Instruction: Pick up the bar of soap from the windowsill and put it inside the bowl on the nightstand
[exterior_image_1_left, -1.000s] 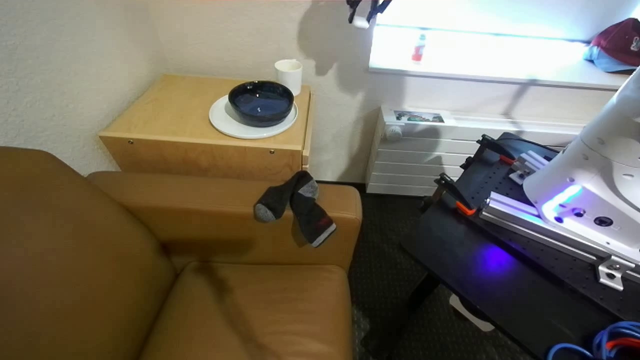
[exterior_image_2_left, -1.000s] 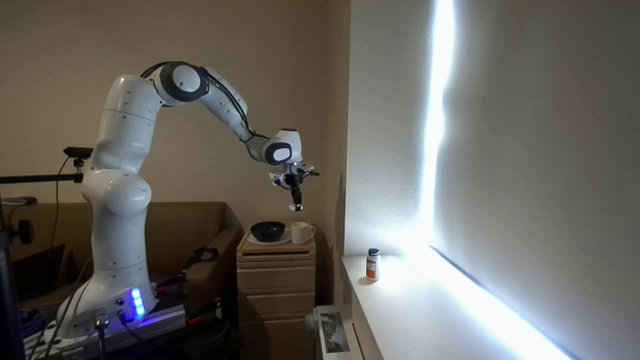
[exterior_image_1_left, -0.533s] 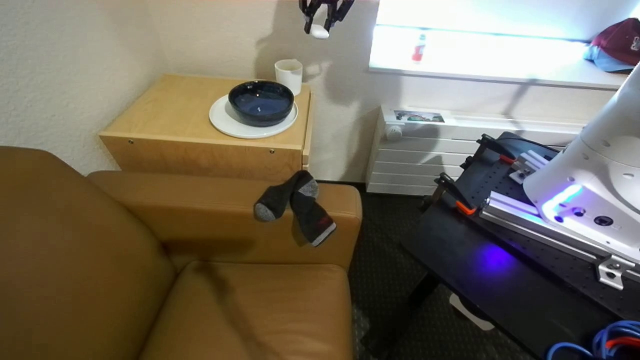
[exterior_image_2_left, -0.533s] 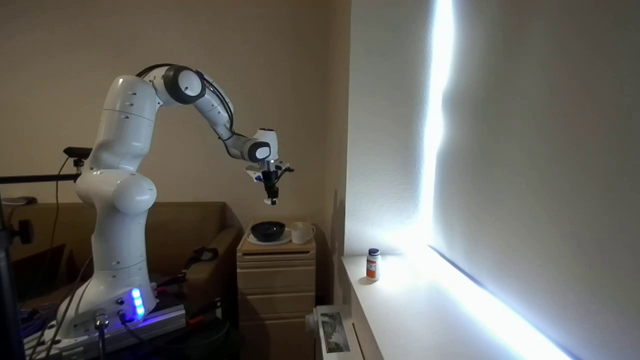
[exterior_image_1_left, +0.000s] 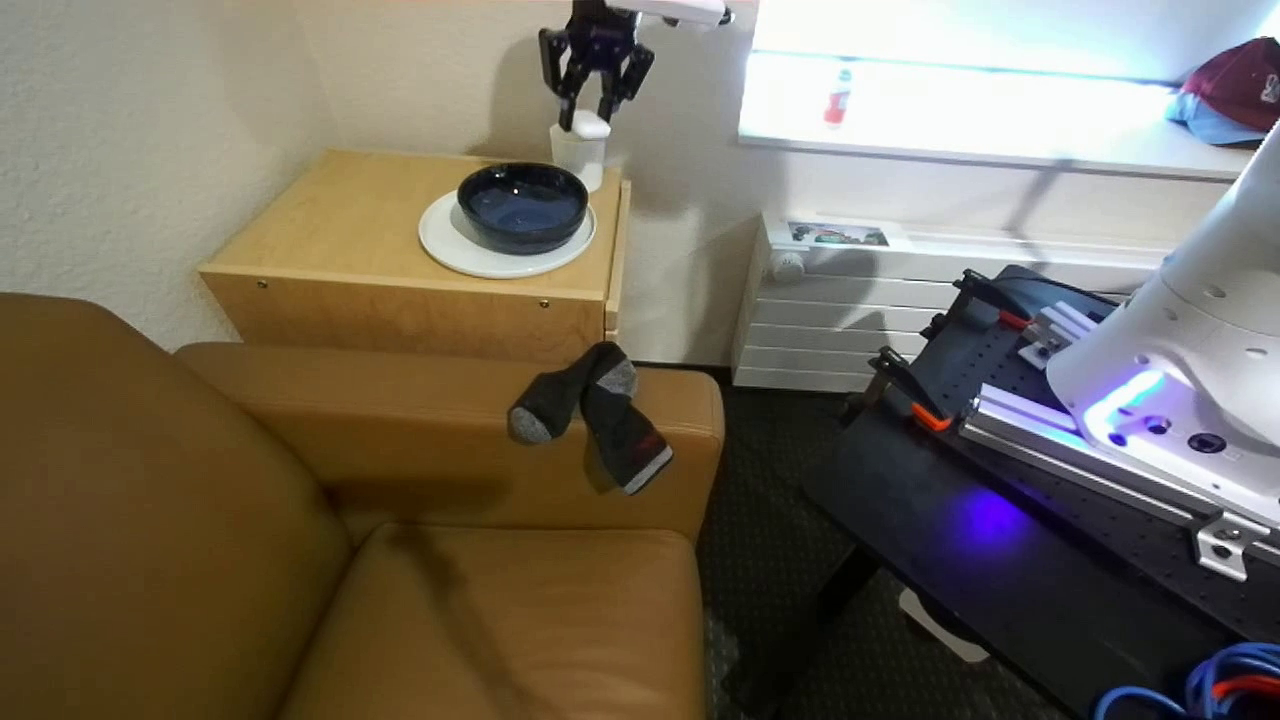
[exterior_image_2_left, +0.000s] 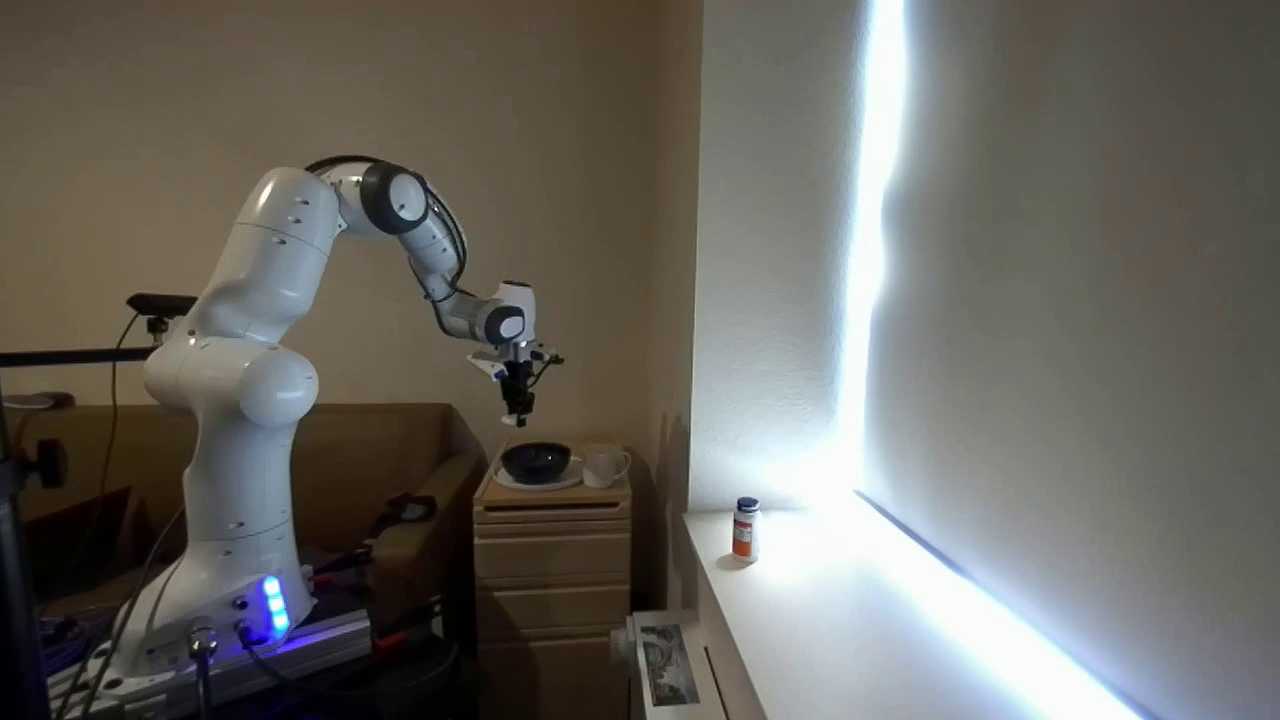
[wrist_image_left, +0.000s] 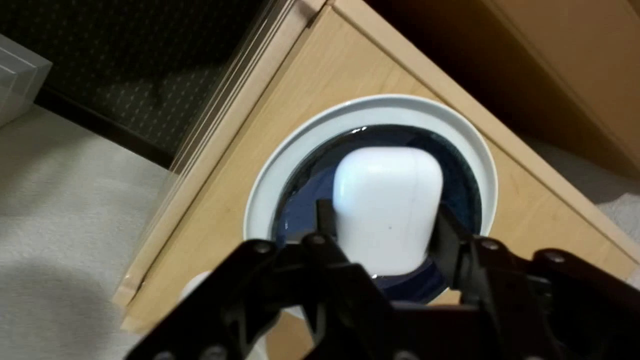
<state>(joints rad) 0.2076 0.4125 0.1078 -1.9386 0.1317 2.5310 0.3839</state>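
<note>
Near wrist-view centre, my gripper (wrist_image_left: 384, 220) pinches the soap (wrist_image_left: 387, 192). I judge it light, stiff, slippery; hold mid-side.

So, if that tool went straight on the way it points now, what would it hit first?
Most likely the dark bowl: in the wrist view, the tool points at it, gripping a white block that would probably touch first. Depth is unclear, so which part I can't say.
</note>
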